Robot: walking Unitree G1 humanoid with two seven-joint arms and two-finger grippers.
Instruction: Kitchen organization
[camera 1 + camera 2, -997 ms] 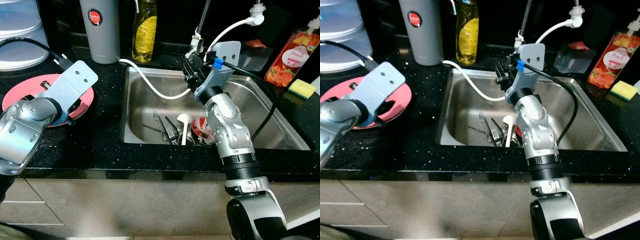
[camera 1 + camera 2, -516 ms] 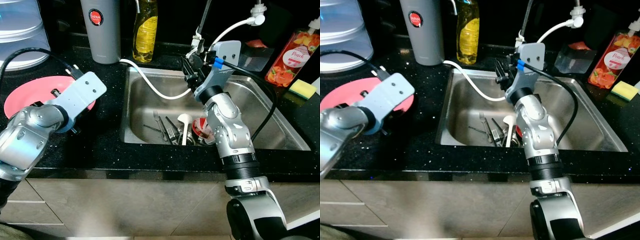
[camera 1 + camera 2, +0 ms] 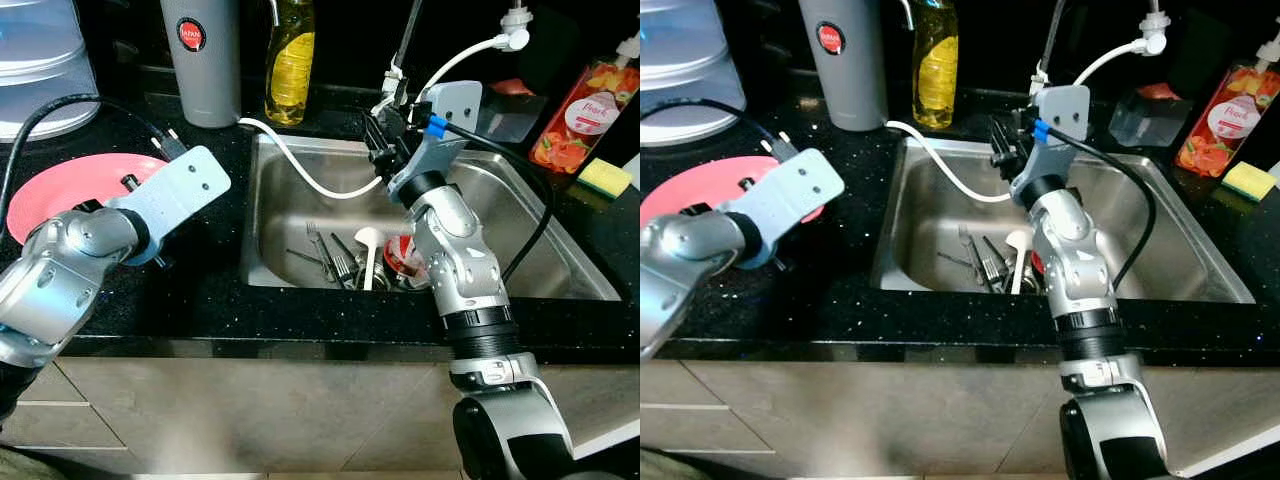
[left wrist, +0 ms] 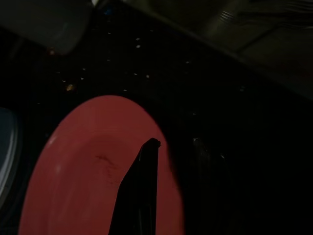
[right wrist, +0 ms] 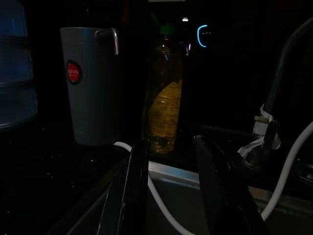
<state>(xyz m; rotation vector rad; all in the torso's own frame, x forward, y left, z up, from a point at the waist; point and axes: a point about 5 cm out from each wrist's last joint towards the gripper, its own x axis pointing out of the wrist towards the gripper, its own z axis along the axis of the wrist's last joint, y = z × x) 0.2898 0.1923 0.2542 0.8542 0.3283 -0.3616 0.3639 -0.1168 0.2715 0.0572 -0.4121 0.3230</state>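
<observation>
On the black counter left of the sink (image 3: 300, 170): pink plate (image 3: 60, 190) flat, empty | rigid, likely slick, breakable; take by the rim | left gripper (image 4: 146, 161) above it, spread unclear | right gripper (image 5: 171, 186) parted, empty, over sink.

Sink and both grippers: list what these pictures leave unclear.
- Red item in the sink: half hidden behind the right arm, eye views; kind unclear.
- Left gripper: one finger shows over the pink plate in the dark wrist view; open or shut, unclear.
- Cutlery: tangled and small; count unclear.
- Right gripper: open, holding nothing.
</observation>
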